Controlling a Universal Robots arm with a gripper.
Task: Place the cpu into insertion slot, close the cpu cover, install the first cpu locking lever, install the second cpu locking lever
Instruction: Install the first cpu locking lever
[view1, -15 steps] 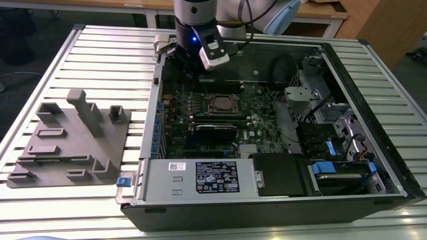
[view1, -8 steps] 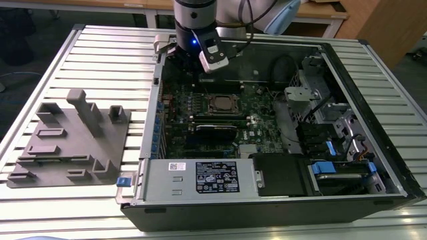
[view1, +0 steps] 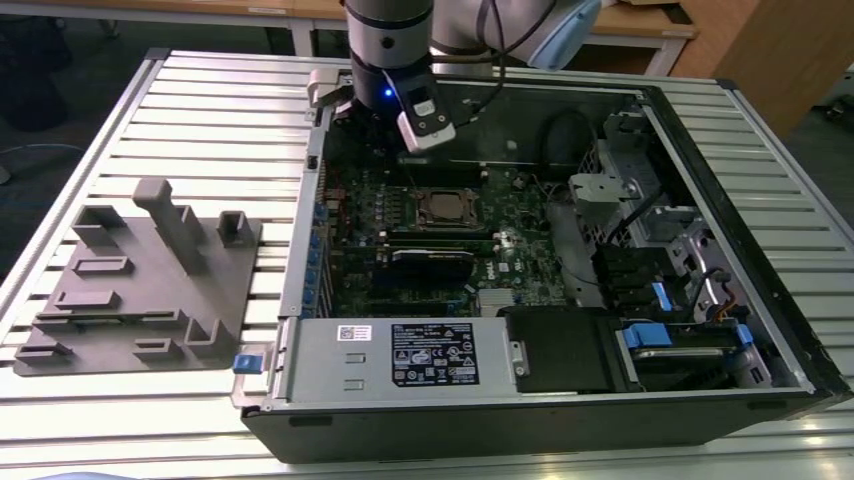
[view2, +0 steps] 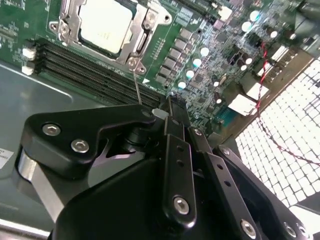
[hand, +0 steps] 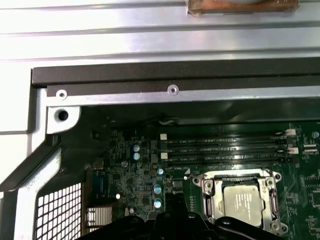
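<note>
At 9 o'clock of the open computer case (view1: 747, 260), a grey fixture tray (view1: 134, 270) is sitting there. We're seeing the gripper (view2: 171, 112) hanging at about 11 o'clock of the insertion slot (hand: 206, 186) in the exterior view, and it's fully shut. The cpu (view2: 107, 27) is lying in the slot, cpu cover (view2: 142, 41) folded down around it, and a thin locking lever (view2: 136, 85) is reaching from the slot's corner right up beside the gripper.
</note>
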